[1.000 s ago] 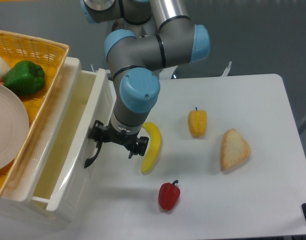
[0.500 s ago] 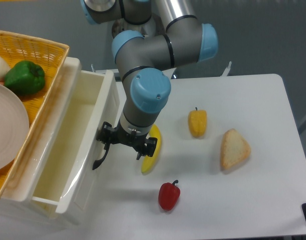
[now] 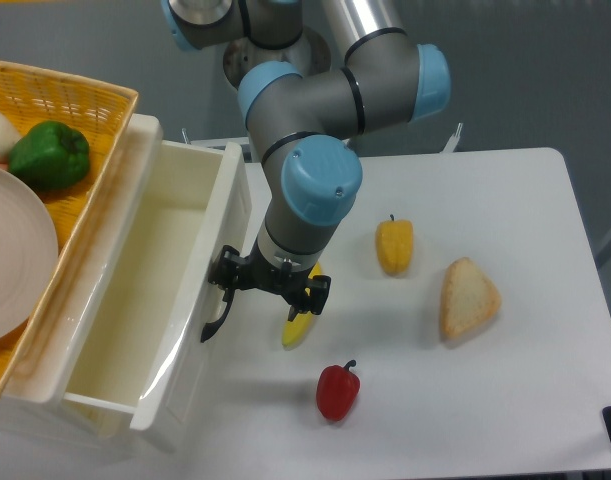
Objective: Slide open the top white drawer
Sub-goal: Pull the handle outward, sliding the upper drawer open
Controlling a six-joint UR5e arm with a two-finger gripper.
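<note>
Camera view, fixed, looking down on the worktop (image 3: 505, 400): the top white drawer (image 3: 145, 300) stands pulled well out of the cabinet at the left edge, its cream interior exposed along most of its length and appearing empty. The curved black handle (image 3: 217, 318) on the drawer front sits at the near side of the gripper (image 3: 270, 288). One finger lies against or just at the handle's upper end, and the jaws are spread, not clamped on it. Judgement: the sliding step looks largely done; what may remain is a last short pull to full travel, if any travel is left, and then withdrawal. The drawer's rear end is hidden under the yellow basket (image 3: 85, 110) holding a green pepper (image 3: 49, 155) and a plate (image 3: 15, 260), so remaining travel is not readable. A banana (image 3: 303, 318) lies just behind the gripper, partly covered; a red pepper (image 3: 337, 390), a yellow pepper (image 3: 394, 246) and a bread slice (image 3: 468, 297) lie apart to the right
</note>
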